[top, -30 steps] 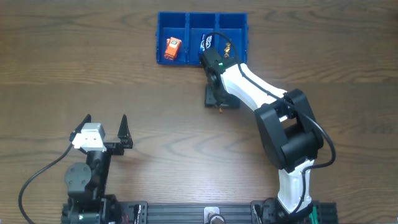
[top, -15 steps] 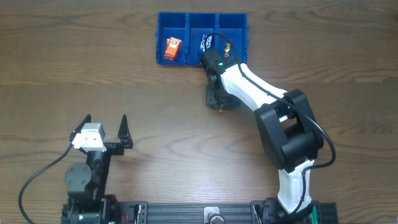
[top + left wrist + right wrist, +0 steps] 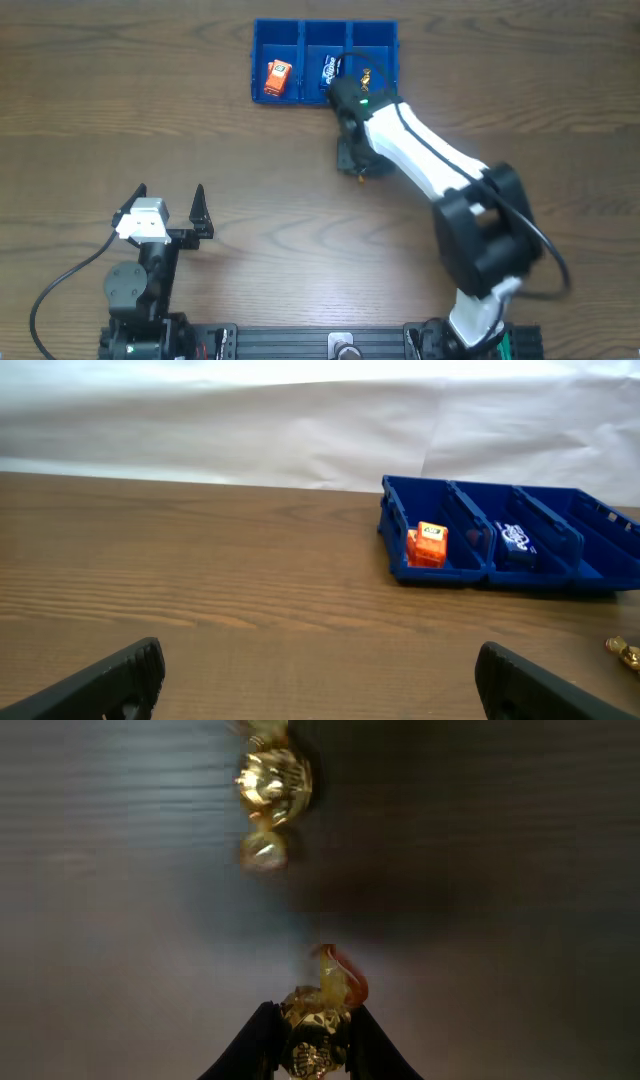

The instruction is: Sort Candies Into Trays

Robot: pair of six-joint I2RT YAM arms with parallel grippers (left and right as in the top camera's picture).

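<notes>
My right gripper (image 3: 310, 1045) is shut on a gold-wrapped candy (image 3: 318, 1005), whose twisted wrapper end sticks out past the fingertips, low over the wooden table. A second gold candy (image 3: 272, 780) lies loose on the wood just beyond it. In the top view the right gripper (image 3: 358, 168) is in front of the blue three-compartment tray (image 3: 326, 22). The tray's left compartment holds an orange candy (image 3: 278, 79) and its middle one a blue candy (image 3: 332, 69). My left gripper (image 3: 170, 205) stands open near the left arm's base with nothing between its fingers.
The table is bare wood around the tray and between the arms. In the left wrist view a gold candy (image 3: 625, 651) lies on the table in front of the tray (image 3: 500, 575), with a white wall behind.
The right gripper's fingers have drawn together and the right arm has shifted a little to the right. The left arm has not moved.
</notes>
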